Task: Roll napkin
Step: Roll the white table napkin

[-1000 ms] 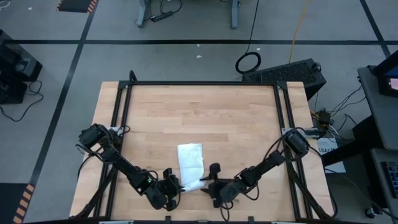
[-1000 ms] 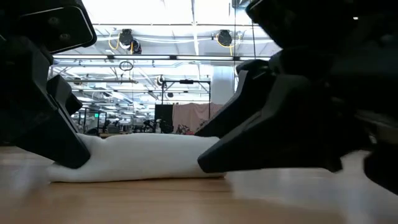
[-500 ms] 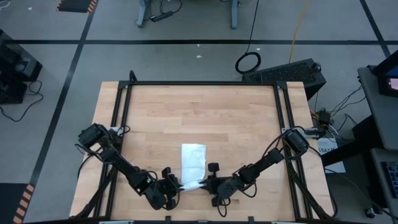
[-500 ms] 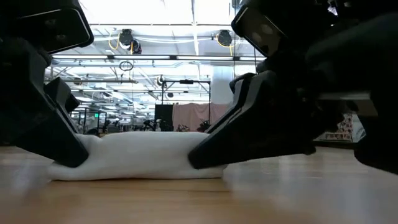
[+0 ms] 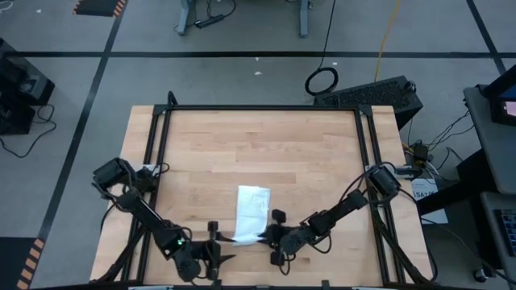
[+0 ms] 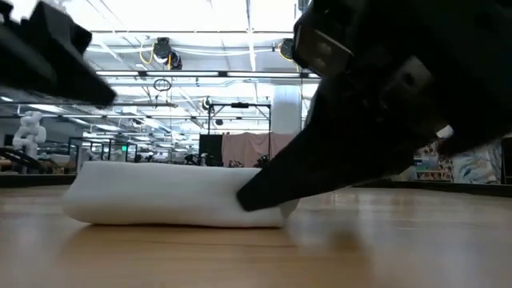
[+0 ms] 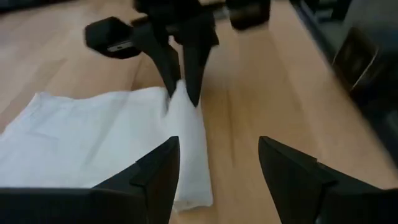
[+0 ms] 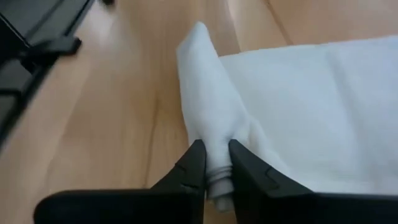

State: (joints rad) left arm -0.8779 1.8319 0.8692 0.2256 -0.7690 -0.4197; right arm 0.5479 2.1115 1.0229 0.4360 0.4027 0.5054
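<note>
White cloth, the napkin (image 5: 251, 211), lies on the pale wooden worktop (image 5: 258, 153), near the front edge and roughly midway between the two arms. Its front end is gathered into a thick roll, while the rest spreads flat toward the middle of the worktop.

From the right side, the right arm reaches low and diagonally inward across the wood. Its right claw (image 5: 266, 236) is closed on the napkin's rolled front end: in the right wrist view the two dark fingers (image 8: 191, 168) pinch a bunched fold of white cloth between them. In the left wrist view the same claw shows with its fingers pointing down into the cloth and pulling it up into a small peak.

From the left side, the left arm stretches low along the front-left part of the worktop. Its left claw (image 5: 216, 256) sits just clear of the napkin's left front corner, near the front edge, with its fingers spread apart and nothing between them.

Black metal rails (image 5: 157, 137) frame the worktop on the left, right and far sides. Bare wood lies open across the whole far half, beyond the napkin.
</note>
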